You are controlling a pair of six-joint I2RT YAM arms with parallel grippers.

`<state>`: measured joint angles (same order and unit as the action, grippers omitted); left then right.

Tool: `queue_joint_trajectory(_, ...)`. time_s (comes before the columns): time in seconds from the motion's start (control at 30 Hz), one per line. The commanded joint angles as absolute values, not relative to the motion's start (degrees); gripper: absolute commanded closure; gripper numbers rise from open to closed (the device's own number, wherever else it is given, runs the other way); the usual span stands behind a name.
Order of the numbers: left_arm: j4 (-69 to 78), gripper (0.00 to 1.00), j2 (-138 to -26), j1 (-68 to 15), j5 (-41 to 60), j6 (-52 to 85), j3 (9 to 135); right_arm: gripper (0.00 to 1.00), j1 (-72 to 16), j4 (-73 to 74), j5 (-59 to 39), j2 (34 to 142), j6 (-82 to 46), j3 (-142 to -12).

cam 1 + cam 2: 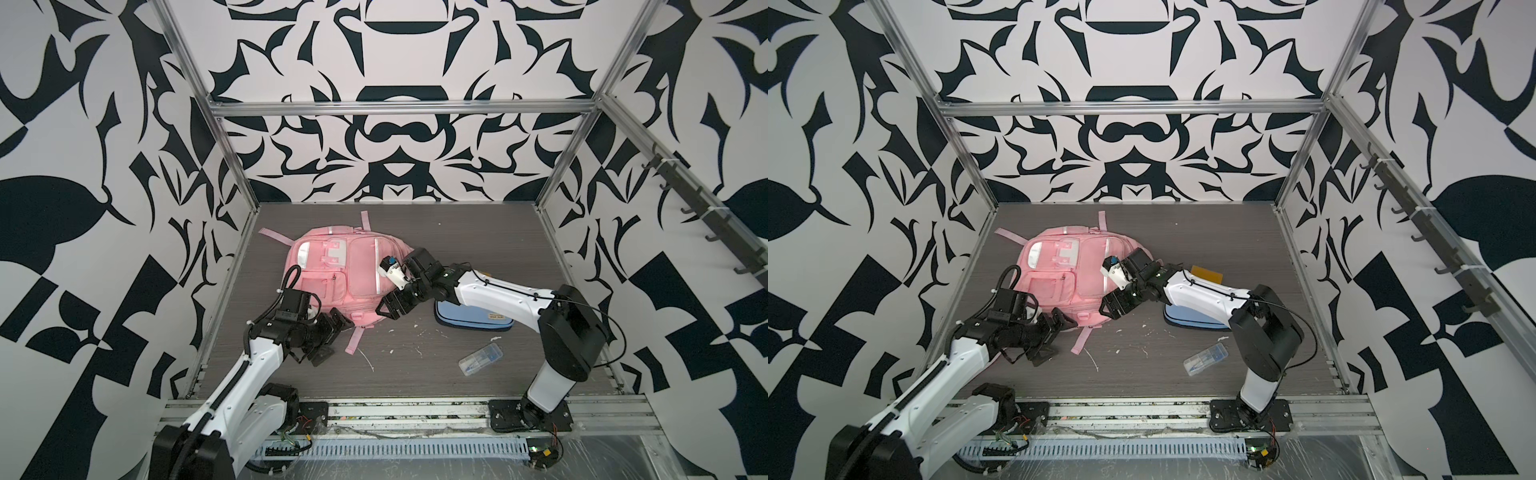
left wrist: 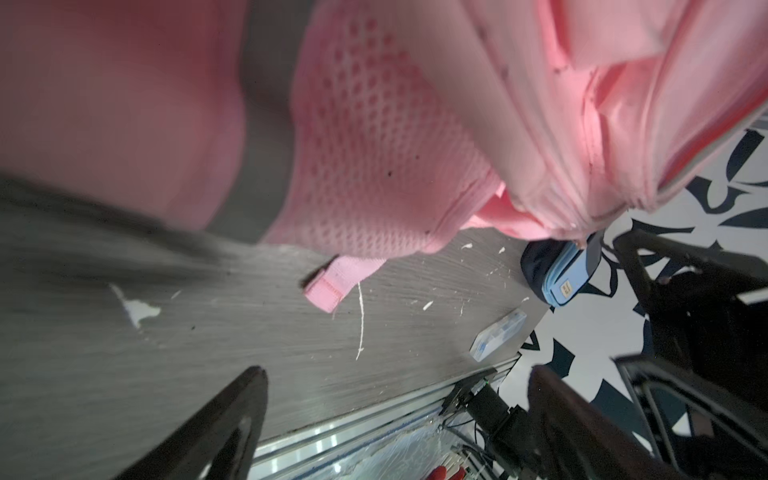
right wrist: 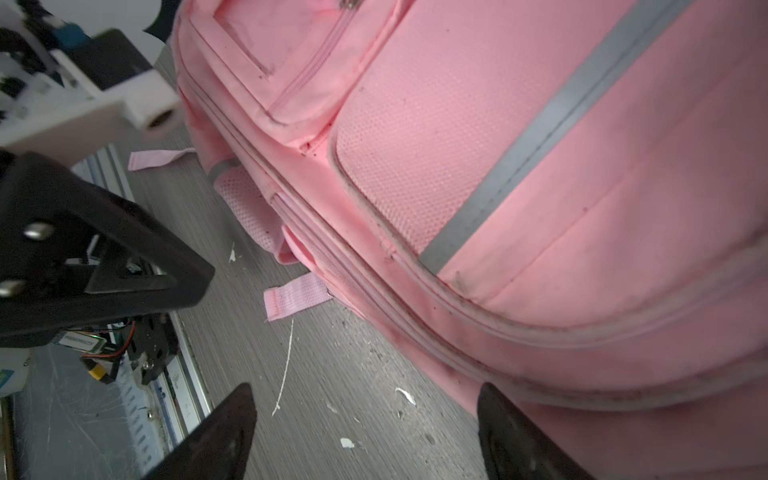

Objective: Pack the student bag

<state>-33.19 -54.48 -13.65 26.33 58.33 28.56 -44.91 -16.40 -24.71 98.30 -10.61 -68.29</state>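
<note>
Left pincer (image 1: 332, 338) agape over scuffed tabletop (image 1: 415, 374), patterned walls (image 1: 395, 145)

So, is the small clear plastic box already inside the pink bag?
No, the clear plastic box lies on the table, well apart from the student bag.

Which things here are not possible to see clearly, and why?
- Light-blue zip pencil case: both top views, far part hidden under the right arm.
- Flat orange piece: in a top view, mostly behind that arm.
- Clear plastic box: top views, contents too small.
- Pink fabric backpack: inside hidden by its fabric, every view.
</note>
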Motion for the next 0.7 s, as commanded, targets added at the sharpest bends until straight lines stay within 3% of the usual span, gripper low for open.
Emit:
queue_joint_trajectory(0.0, -24.99, 0.05, -56.39, -13.71, 23.85, 65.14, 26.83, 0.15, -45.09, -13.70, -25.29, 95.94, -11.05, -69.08)
queue_joint_trajectory(0.17, -13.41, 0.22, -56.44, -13.71, 19.28, 72.22, 20.00, 0.15, -45.03, -14.61, -23.91, 94.34, -10.42, -69.16)
queue_joint_trajectory(0.27, -9.50, 0.43, -56.80, -13.71, 16.77, 72.95, 18.75, 0.15, -45.02, -15.94, -23.64, 93.62, -10.13, -69.52)
queue_joint_trajectory(0.43, -3.60, 0.66, -60.32, -13.71, 15.80, 72.43, 18.45, 0.15, -45.01, -16.80, -23.81, 92.40, -9.83, -69.09)
queue_joint_trajectory(0.67, -0.79, 0.91, -62.98, -14.71, 15.67, 70.47, 20.61, 0.15, -44.96, -19.90, -24.62, 91.68, -6.83, -68.24)
